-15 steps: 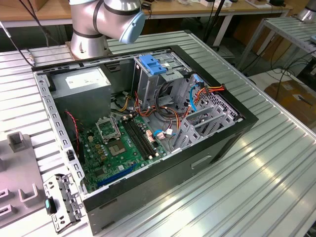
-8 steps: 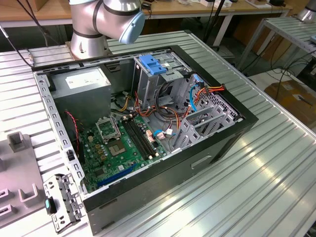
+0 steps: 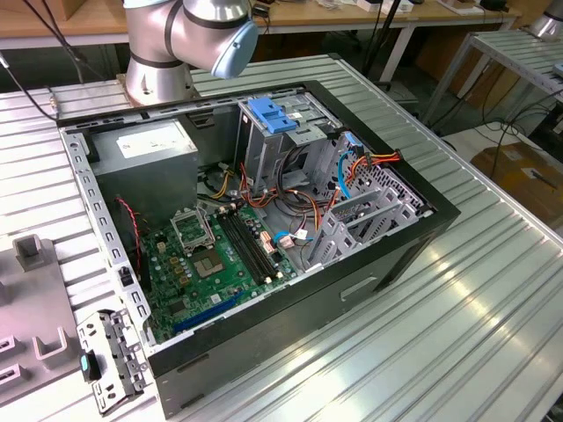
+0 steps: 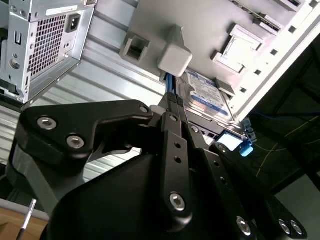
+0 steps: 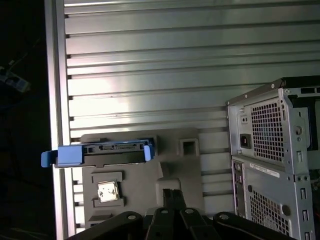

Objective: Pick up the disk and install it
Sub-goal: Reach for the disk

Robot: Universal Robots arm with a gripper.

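Gripper [image 5: 171, 194] pinched closed, beside disk [image 5: 102, 152] on grey fixture [image 5: 187, 172].

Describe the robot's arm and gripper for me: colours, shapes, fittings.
The arm is built of thick silver-grey cylindrical segments with a rounded light-blue joint cap. The gripper is matte black: flat, rounded linkage plates pinned with silver hex-socket screws, narrowing to slim jaws.
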